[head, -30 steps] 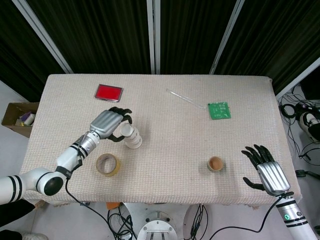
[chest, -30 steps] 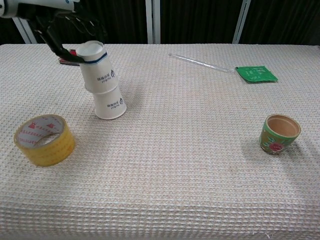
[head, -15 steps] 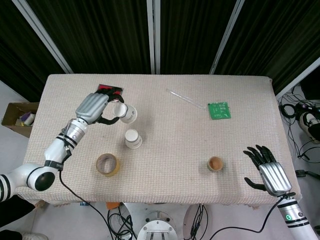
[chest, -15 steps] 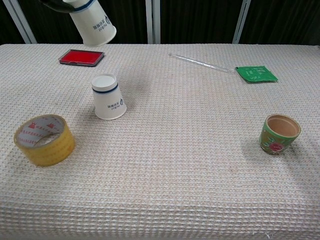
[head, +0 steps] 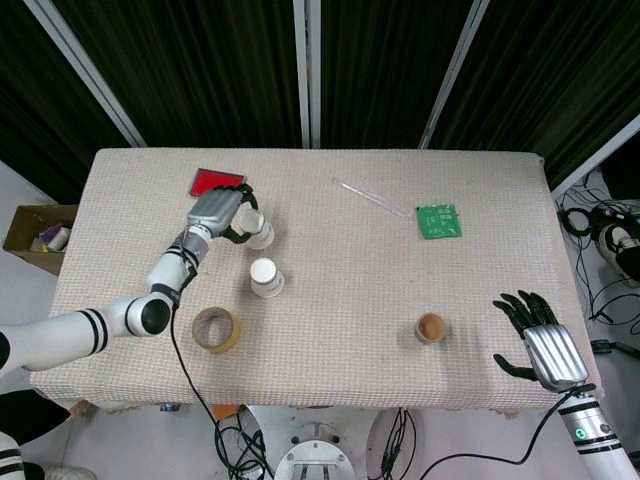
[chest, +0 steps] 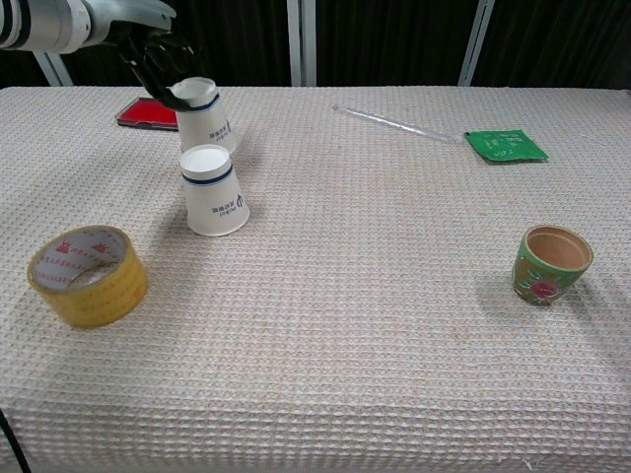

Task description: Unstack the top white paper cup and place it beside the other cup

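Note:
One white paper cup (head: 265,278) (chest: 214,192) stands upside down on the table, left of centre. A second white paper cup (head: 257,229) (chest: 203,114), also inverted and slightly tilted, sits just behind it, toward the far edge. My left hand (head: 219,213) (chest: 158,54) grips this second cup from above and from the left, fingers curled round its upper part. Whether its rim touches the cloth I cannot tell. My right hand (head: 540,345) hovers open at the table's near right corner, fingers spread, holding nothing; the chest view does not show it.
A roll of yellow tape (head: 217,329) (chest: 87,274) lies near the front left. A red pad (head: 213,182) (chest: 146,113) lies behind the cups. A small painted pot (head: 431,327) (chest: 551,262) stands front right. A green packet (head: 438,220) (chest: 505,145) and a clear rod (head: 372,198) (chest: 394,123) lie far right.
My left hand lifted the top cup off the stack, carried it up and back, then lowered it behind the other cup. The right hand drifted slightly toward the table's corner.

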{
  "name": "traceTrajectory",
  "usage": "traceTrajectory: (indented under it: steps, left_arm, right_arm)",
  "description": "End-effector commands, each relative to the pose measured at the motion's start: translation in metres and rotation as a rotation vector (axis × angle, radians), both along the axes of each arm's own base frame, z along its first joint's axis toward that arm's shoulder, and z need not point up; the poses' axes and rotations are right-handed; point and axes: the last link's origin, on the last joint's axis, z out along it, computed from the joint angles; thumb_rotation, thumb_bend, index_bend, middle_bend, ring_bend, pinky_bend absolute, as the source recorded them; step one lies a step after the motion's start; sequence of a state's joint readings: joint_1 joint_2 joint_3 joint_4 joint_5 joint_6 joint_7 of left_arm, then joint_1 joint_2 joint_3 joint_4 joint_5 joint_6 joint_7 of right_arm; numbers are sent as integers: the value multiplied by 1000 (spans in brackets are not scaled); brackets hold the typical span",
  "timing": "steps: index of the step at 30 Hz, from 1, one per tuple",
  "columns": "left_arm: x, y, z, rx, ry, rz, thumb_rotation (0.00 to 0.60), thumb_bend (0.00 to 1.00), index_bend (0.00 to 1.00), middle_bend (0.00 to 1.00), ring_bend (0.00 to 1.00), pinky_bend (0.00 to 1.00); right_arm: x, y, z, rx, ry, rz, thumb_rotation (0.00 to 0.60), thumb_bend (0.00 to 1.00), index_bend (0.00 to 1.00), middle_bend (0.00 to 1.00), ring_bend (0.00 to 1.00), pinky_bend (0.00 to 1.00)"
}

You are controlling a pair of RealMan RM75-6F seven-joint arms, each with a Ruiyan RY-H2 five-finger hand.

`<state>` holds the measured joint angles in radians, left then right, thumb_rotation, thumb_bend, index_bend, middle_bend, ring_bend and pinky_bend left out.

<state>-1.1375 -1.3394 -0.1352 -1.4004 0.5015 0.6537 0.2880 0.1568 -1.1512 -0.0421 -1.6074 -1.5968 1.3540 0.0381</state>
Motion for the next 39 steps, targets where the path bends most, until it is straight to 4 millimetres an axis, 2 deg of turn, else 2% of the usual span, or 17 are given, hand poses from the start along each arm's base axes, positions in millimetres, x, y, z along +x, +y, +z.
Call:
traceTrajectory:
  steps: [1,16,25,30,34,37,39]
  left_arm:
    - [-1,-2,-5,-16,20,-1,600,341,409,124,149,144]
    - [7,-10,-22,-66,33,-41,600,340,396,124,148,144]
    - [10,-10,-24,-81,41,-41,600,343,277,120,148,144]
    - [13,-11,-23,-88,47,-47,600,346,260,119,148,144]
    - [19,-10,-10,-58,26,-56,600,351,249,117,148,144]
    - [21,-10,16,24,-39,-61,600,351,248,117,148,144]
    - [14,-15,35,88,-93,-61,600,351,248,118,148,144]
  right_arm:
    - [-1,-1,-1,4,0,-3,600,156,157,122,0,71]
    - [-1,0,-4,6,-1,-10,600,155,157,122,0,71]
    - [-3,1,-3,3,-4,-14,600,157,158,122,0,71]
    - [-3,1,-2,2,-6,-15,600,161,157,122,0,71]
    - [-4,2,-1,-1,-7,-18,600,162,157,122,0,71]
    - [-4,3,2,-8,-3,-17,600,163,157,122,0,71]
    - [-3,2,6,-15,6,-8,600,163,157,122,0,71]
